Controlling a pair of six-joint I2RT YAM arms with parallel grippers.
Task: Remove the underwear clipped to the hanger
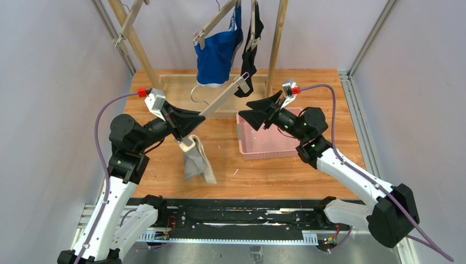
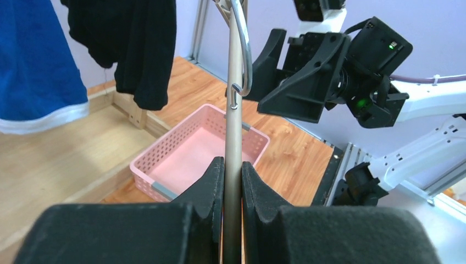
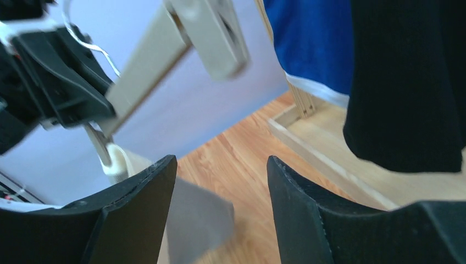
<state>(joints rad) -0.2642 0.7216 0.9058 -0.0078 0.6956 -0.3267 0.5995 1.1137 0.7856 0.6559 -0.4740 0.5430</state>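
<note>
My left gripper point(image 1: 195, 122) point(image 2: 232, 162) is shut on the bar of a beige hanger point(image 1: 220, 102) point(image 2: 234, 126), held slanting above the table. The light grey underwear point(image 1: 198, 162) point(image 3: 198, 220) hangs from the clip at the hanger's lower end. The upper clip point(image 1: 240, 82) point(image 3: 211, 33) holds nothing. My right gripper point(image 1: 248, 111) point(image 3: 221, 165) stands open beside that upper end, above the pink basket point(image 1: 264, 154), with nothing between its fingers. The blue underwear point(image 1: 217, 55) point(image 3: 313, 38) and the black underwear point(image 1: 250, 60) point(image 2: 137, 49) hang on hangers from the rack behind.
A wooden rack with slanted posts point(image 1: 277, 38) and a low wooden base point(image 1: 181, 77) stands at the back. Another bare hanger point(image 1: 129, 22) hangs at the back left. The pink basket point(image 2: 159, 181) holds nothing. Metal frame posts run along both sides.
</note>
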